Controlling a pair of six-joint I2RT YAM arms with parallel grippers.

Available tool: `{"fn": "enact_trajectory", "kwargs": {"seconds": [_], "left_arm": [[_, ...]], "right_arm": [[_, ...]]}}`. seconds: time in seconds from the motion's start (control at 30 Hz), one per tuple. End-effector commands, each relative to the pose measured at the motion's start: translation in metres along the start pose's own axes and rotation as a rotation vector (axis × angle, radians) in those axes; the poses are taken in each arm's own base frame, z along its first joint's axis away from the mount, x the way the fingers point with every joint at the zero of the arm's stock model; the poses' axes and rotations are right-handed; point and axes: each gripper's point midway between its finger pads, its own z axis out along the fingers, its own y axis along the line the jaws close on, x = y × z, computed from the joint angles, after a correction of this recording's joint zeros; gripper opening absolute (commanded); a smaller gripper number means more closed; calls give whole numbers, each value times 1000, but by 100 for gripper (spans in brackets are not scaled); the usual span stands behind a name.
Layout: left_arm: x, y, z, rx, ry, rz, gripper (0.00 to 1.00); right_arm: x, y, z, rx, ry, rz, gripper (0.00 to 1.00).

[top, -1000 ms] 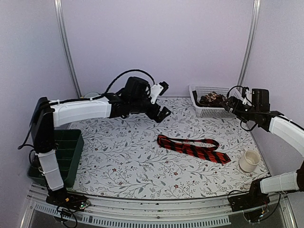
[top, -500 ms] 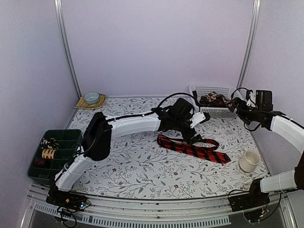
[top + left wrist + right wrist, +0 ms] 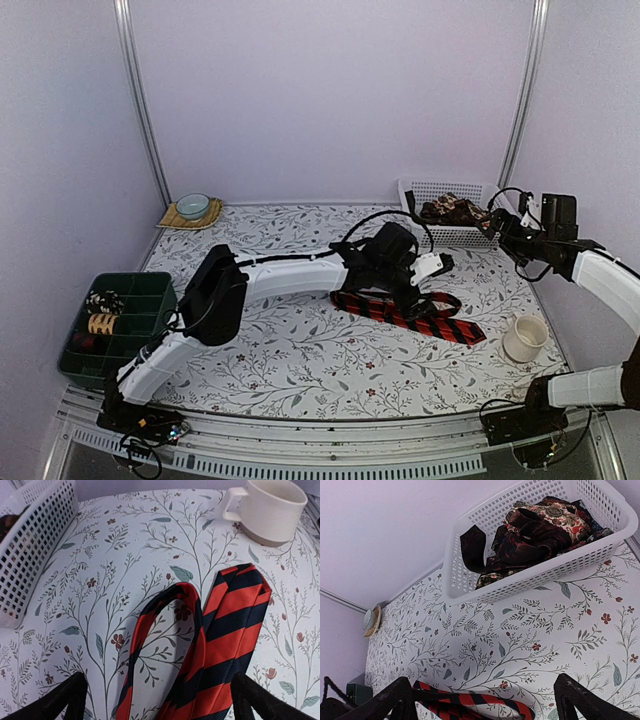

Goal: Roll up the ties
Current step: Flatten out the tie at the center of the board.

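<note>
Covering table (image 3: pixel 300 365): 1 floral cloth, fills lower half of top view.
Arms: 2. L arm (image 3: pixel 290 275) stretched across centre of top view; R arm (image 3: pixel 602 272) at right edge, partly cut off by frame.
Green bin (image 3: pixel 140 300): 1, lower left of top view, divided into compartments; near side hidden by L arm.
Basket (image 3: pixel 545 572): 1, white mesh, upper right of top view; in L wrist view only a corner shows, upper left.
Red tie (image 3: pixel 405 310): 1, black diag stripes, flat on cloth centre-right of top view, folded into a loop; btm end cut off in L wrist view.
Basket ties (image 3: pixel 535 527): brown-patterned heap, tangled, can't count; 1 dark strip lies against the inner wall.
Mug (image 3: pixel 524 338): 1, cream, lower right of top view, near tie's end.
Bowl (image 3: pixel 192 206): 1, pale, on tan mat (image 3: pixel 176 218), upper left of table.
Coils (image 3: pixel 100 322): 2 clear in bin, maybe a 3rd darker one; too small to tell.
L gripper (image 3: pixel 157 702): jaws spread wide, straddling red tie, gripping nothing.
R gripper (image 3: pixel 487 702): jaws spread wide, nothing held, beside basket.
</note>
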Motion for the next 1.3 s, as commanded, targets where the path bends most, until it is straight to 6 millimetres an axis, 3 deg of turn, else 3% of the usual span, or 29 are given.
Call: {"fn": "enact_trajectory", "kwargs": {"seconds": [0.0,0.23,0.37,0.6,0.83,1.1,1.27], "left_arm": [[29,0,18,-25,55,-1,100],[45,13,27,-94,85,8,98],[43,16,28,-100,70,-1,87],[44,19,28,-90,58,-16,76],[55,22,31,-91,82,-22,47],[43,37,25,-137,57,-57,1],[17,64,6,-259,3,-82,0]], "right_arm": [[-2,13,-17,-54,-31,-3,100],[1,13,-20,-58,-32,-9,100],[2,13,-21,-64,-35,-11,100],[9,11,-19,-69,-19,-5,100],[10,12,-17,-80,-13,-3,100],[12,12,-15,-83,-4,0,100],[13,13,-12,-93,6,5,100]]}}
